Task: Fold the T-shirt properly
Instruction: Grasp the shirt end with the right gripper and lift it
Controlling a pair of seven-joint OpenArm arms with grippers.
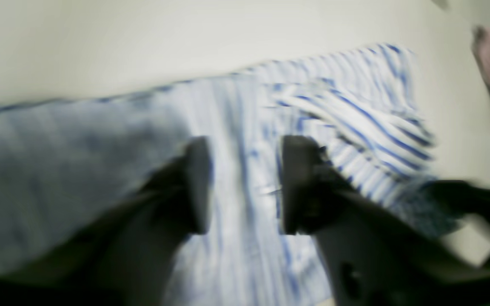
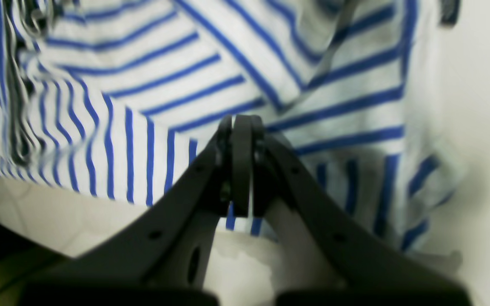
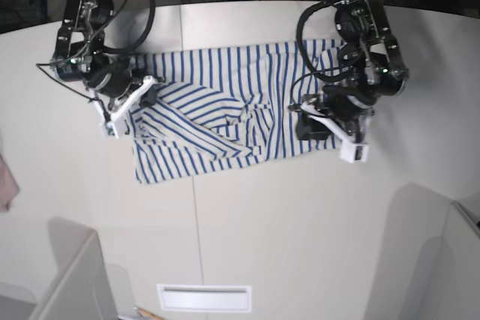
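The T-shirt (image 3: pixel 225 110), white with narrow blue stripes, lies spread across the far half of the pale bench (image 3: pixel 285 230), partly gathered: a diagonal fold runs through its middle and the near hem sits uneven. At the edge of the shirt on the base view's left, the right end effector (image 2: pixel 241 127) is pressed together, its tips over the striped cloth close to the hem; whether a layer is caught between them cannot be told. At the opposite edge, the left end effector (image 1: pixel 245 185) hovers over the fabric with a clear gap between its fingers and nothing pinched; the wrist picture is smeared by motion, so its exact height above the cloth cannot be judged. A pinkish cloth scrap (image 3: pixel 6 181) lies well apart at the bench's edge.

The step in hand appears to be taking hold of one side edge with the right end effector for a fold. To do it well, the right end effector should open and descend onto a single edge layer near a corner, not the bunched middle, and close fully before it lifts. The right arm alone should then move the cloth, the left staying clear, so the diagonal crease falls out.
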